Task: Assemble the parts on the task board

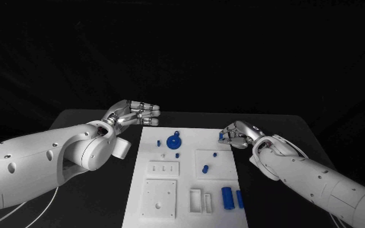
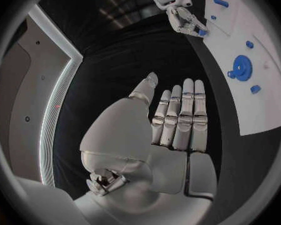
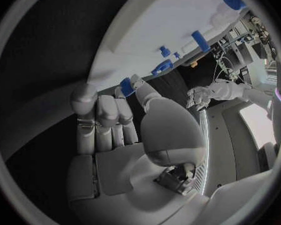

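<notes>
Head view, left hand [image 1: 135, 113] hovering empty, fingers apart, off the task board's [image 1: 190, 207] far left corner, right hand [image 1: 237, 135] pinching a small blue part [image 1: 222, 135] at its right edge.

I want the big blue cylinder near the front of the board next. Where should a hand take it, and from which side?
Grip the blue cylinder across its round middle, coming straight down from above. It seems to lie flat on the task board, long axis running front to back, with a slimmer blue piece close on its right, so fingers probably fit best across its width. The right hand looks nearer.
</notes>
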